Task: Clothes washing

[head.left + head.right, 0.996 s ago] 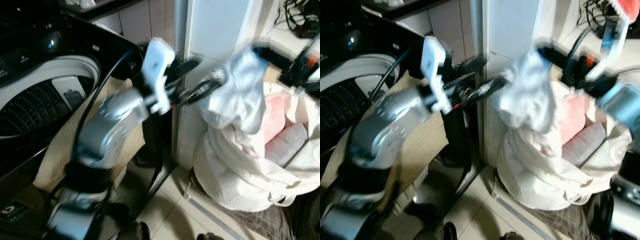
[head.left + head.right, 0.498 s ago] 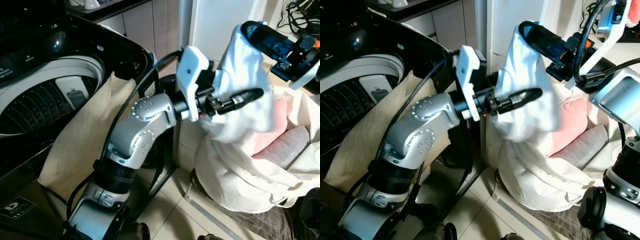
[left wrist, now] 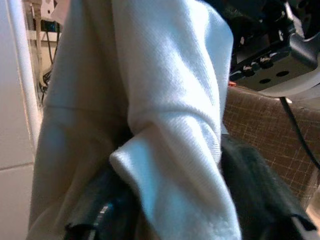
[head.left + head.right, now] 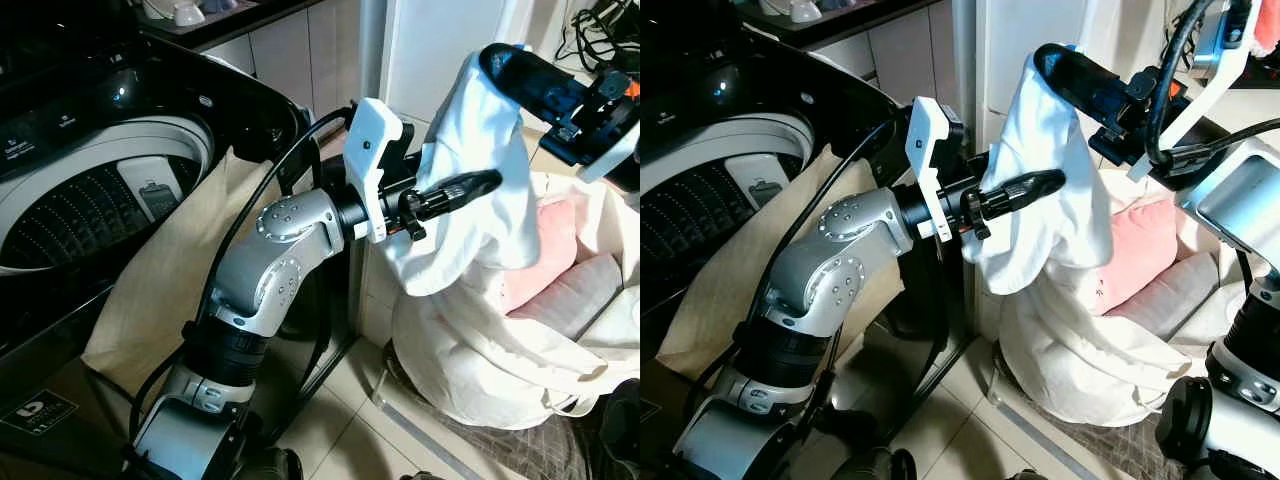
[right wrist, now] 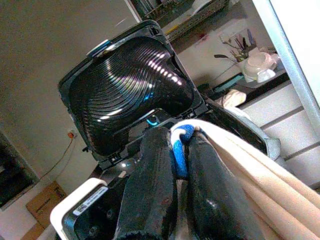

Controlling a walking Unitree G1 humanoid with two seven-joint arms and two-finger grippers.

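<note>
A white garment (image 4: 487,140) with a blue-trimmed edge (image 5: 180,145) hangs from my right gripper above the laundry bag (image 4: 480,350). My right gripper (image 4: 498,60) is shut on the garment's top edge, its two fingers (image 5: 155,170) pinching the blue trim. Lower down, my left gripper (image 4: 478,184) is open around the garment's middle, and the cloth hangs between its fingers (image 3: 100,210). To the left stands the black top-loading washing machine (image 4: 150,110), its lid (image 5: 130,95) raised and its drum (image 4: 80,205) open.
A beige cloth (image 4: 170,270) hangs down the washer's side. Pink clothes (image 4: 545,245) lie in the white bag. A white wall panel (image 4: 440,40) and a metal post (image 4: 370,40) stand behind. Cables (image 4: 600,30) lie at the back right. The floor (image 4: 340,430) is tiled.
A second ago both arms were blurred in motion; now they are steady. My left gripper has moved slightly left, and the garment's lower end now hangs free of the bag.
</note>
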